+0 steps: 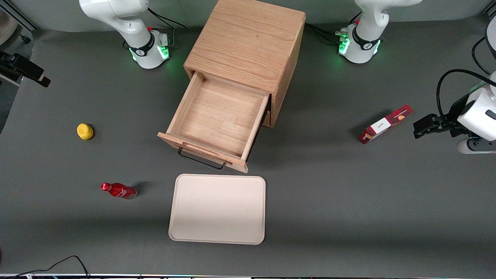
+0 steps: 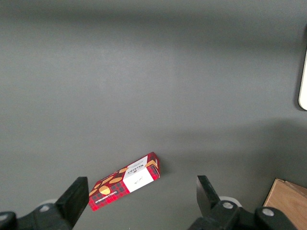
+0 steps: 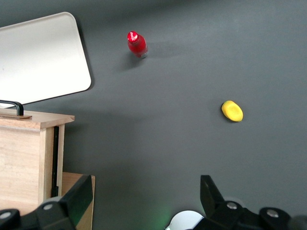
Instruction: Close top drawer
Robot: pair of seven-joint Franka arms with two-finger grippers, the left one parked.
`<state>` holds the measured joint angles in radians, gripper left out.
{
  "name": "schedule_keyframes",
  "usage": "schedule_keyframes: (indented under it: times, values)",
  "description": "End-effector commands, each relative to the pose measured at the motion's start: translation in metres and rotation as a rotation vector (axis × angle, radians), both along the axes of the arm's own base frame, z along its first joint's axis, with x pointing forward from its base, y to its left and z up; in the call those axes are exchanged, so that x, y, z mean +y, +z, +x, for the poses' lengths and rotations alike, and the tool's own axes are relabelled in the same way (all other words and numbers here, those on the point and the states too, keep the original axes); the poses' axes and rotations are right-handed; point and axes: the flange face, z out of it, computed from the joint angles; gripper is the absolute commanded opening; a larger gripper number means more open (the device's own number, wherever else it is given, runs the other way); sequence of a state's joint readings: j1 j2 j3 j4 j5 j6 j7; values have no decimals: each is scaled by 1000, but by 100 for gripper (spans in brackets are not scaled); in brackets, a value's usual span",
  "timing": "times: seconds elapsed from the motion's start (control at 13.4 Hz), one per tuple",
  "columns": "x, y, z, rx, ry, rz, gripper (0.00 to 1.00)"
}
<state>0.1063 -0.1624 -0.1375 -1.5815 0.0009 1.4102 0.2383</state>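
Note:
The top drawer (image 1: pixel 217 120) of the light oak cabinet (image 1: pixel 248 42) stands pulled far out, its wooden box bare inside. A thin black wire handle (image 1: pixel 201 159) hangs on its front panel, facing the front camera. In the right wrist view a corner of the drawer's front panel (image 3: pixel 29 120) and one end of the handle (image 3: pixel 12 106) show. My gripper (image 3: pixel 144 199) hovers high over the table beside the cabinet, apart from the drawer, open with nothing between its fingers (image 3: pixel 79 196). The lower drawer is hidden under the top one.
A beige tray (image 1: pixel 219 209) lies just in front of the drawer, nearer the front camera. A red bottle (image 1: pixel 118 190) and a yellow lemon (image 1: pixel 85 131) lie toward the working arm's end. A red box (image 1: pixel 385 124) lies toward the parked arm's end.

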Motion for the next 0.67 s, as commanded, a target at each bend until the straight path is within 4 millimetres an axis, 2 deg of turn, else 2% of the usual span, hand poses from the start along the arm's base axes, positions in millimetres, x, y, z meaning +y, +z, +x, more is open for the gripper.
schedule_keyframes:
  times: [0.0, 0.37, 0.6]
  values:
    - [2, 8, 0, 8, 43, -13, 100]
    - [-2, 11, -5, 26, -28, -5, 100]
    - [10, 10, -7, 36, -2, -10, 100]
